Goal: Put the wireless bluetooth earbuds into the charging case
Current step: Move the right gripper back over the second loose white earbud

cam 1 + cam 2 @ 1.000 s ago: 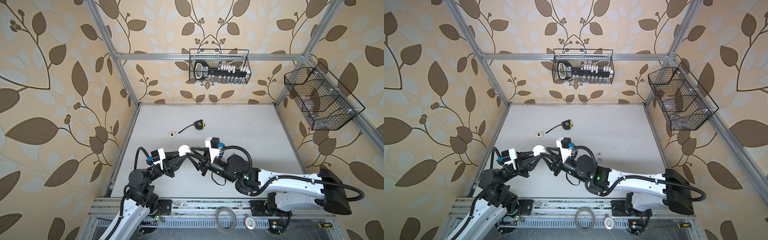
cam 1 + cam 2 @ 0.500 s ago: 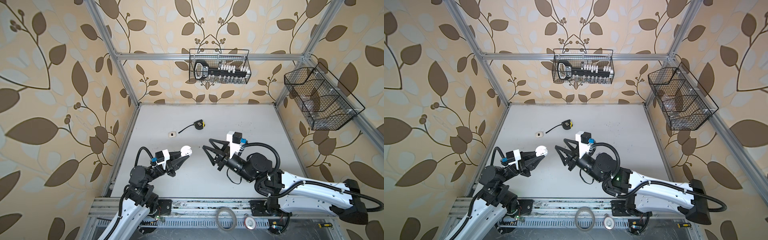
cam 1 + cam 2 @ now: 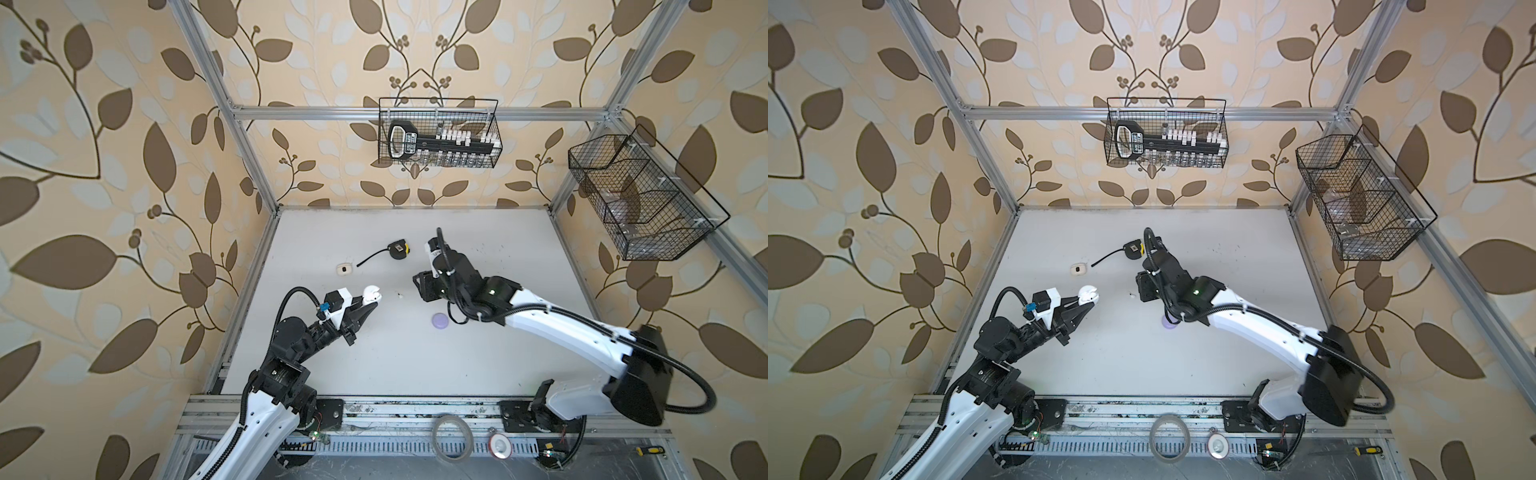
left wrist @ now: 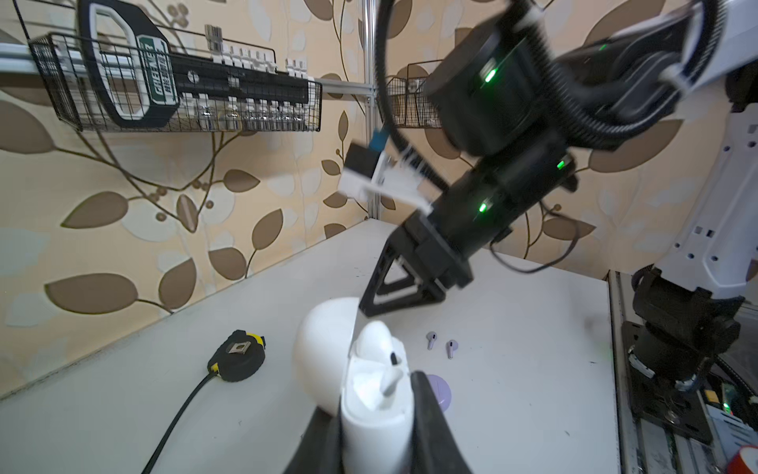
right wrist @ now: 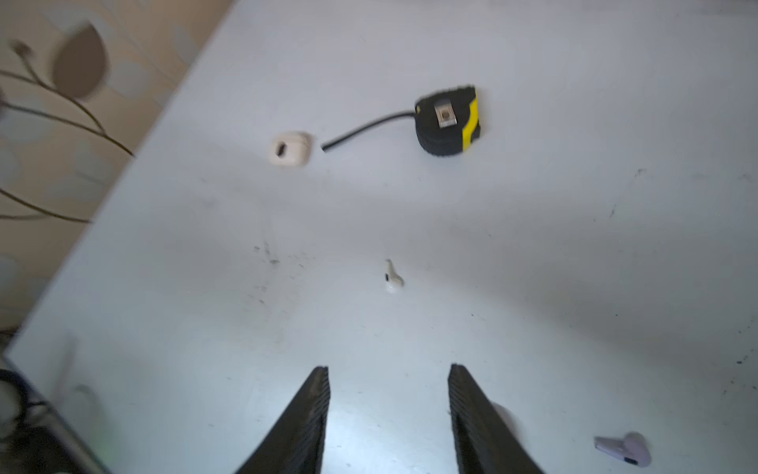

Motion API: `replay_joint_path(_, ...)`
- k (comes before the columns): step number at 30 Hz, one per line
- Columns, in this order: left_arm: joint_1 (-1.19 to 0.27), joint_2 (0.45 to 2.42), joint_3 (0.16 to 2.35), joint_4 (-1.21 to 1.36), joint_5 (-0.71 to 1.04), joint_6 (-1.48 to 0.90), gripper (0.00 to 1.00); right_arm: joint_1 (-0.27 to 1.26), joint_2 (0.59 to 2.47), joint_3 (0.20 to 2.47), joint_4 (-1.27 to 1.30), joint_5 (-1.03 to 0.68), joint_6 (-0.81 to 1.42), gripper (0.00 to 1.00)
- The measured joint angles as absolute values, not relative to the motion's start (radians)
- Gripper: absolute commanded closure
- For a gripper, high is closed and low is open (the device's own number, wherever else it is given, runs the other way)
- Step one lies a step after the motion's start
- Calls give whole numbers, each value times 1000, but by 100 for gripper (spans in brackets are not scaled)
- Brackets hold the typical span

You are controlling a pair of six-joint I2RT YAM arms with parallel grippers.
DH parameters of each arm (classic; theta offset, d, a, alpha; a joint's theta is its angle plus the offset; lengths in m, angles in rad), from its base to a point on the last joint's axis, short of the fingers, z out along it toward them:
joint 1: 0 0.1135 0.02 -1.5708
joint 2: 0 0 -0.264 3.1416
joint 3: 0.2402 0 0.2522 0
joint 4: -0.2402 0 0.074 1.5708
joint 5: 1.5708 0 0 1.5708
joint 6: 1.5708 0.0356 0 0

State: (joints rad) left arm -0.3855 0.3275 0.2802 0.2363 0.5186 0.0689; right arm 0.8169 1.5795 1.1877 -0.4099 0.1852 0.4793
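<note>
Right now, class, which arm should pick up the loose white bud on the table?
Probably right. The right end effector is open and empty, facing the bud; the left end effector is shut on the open case.

Open white charging case (image 4: 375, 414), lid swung back, held aloft, one white earbud (image 4: 389, 379) inside. Lying loose and well apart, second white earbud (image 5: 393, 280). Two lavender earbuds (image 4: 430, 340) side by side, not touching, near round lavender case (image 3: 439, 321). Farther off, alone, cream case (image 3: 344, 269).

A tape measure (image 3: 398, 251) is lying toward the desk's (image 3: 415, 365) back edge, a small case (image 3: 344, 269) beside it nearer the left edge; an earbud (image 3: 400, 296) is resting mid-desk.
</note>
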Motion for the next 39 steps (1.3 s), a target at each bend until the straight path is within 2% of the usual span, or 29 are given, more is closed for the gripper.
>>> replay_joint_path(4, -385, 278, 281, 230, 503, 80, 100, 817, 1832, 1332, -482, 131, 427, 46)
replay_joint_path(8, -385, 276, 285, 196, 486, 96, 100, 825, 1956, 1426, -507, 142, 403, 39)
replay_joint_path(12, -385, 255, 285, 167, 471, 104, 100, 825, 1998, 1469, -513, 159, 390, 33)
replay_joint_path(17, -385, 227, 285, 153, 466, 105, 100, 825, 2052, 1506, -513, 173, 380, 33)
replay_joint_path(26, -385, 244, 285, 153, 467, 103, 100, 822, 2132, 1528, -530, 207, 376, 40)
replay_joint_path(39, -385, 250, 285, 154, 472, 98, 100, 775, 2119, 1496, -495, 224, 384, 44)
